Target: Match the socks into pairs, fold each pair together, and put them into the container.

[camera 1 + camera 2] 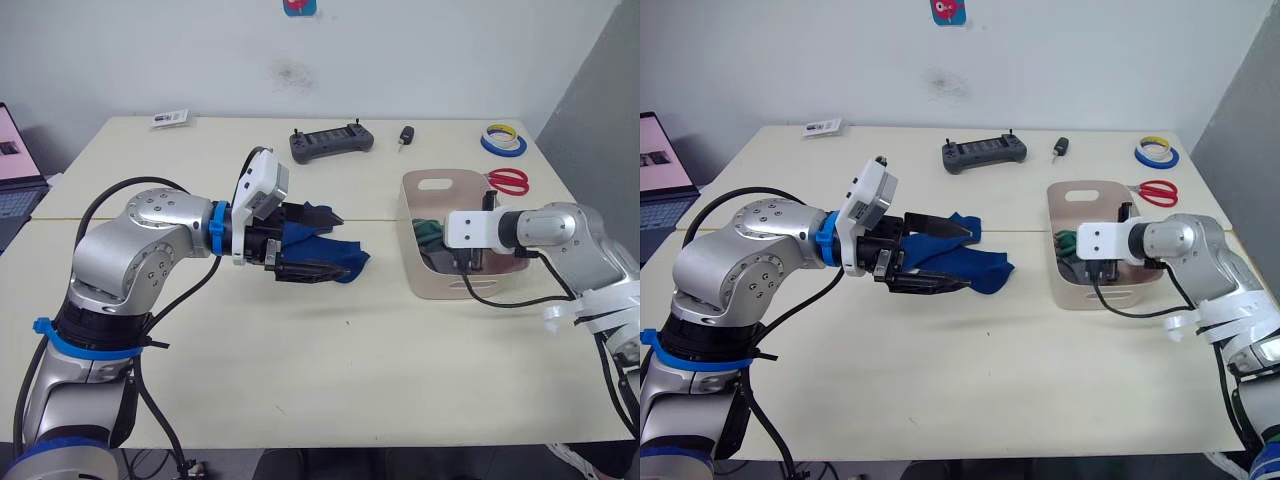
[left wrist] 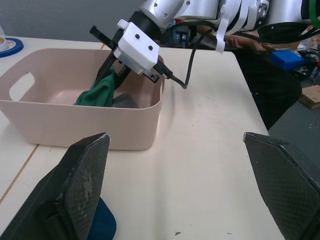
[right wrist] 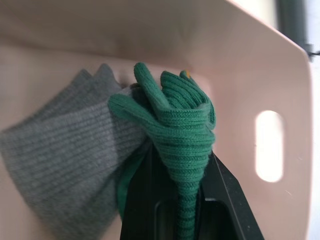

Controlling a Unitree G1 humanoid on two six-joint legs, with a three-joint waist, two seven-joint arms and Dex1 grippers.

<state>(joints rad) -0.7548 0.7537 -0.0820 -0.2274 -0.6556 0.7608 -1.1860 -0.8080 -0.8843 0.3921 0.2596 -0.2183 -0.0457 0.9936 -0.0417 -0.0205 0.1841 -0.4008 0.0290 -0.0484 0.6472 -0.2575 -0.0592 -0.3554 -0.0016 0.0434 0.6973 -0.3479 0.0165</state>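
The royal blue pair of socks (image 1: 342, 256) lies crumpled on the table just left of centre. My left gripper (image 1: 312, 245) is open, its fingers spread wide in the air near that pair. The pale beige-pink container (image 1: 440, 288) stands on the right side of the table. My right gripper (image 1: 467, 262) reaches down into it, shut on the green pair (image 3: 180, 130). A heather grey sock bundle (image 3: 60, 155) lies in the container (image 2: 75, 120) beside the green socks (image 2: 97, 92).
A black controller (image 1: 332, 143), a key fob (image 1: 405, 136) and tape rolls (image 1: 503, 140) lie along the far edge. Red scissors (image 1: 510, 181) lie behind the container. A laptop (image 1: 12, 170) stands at the far left. A card (image 1: 170, 118) lies at the back left.
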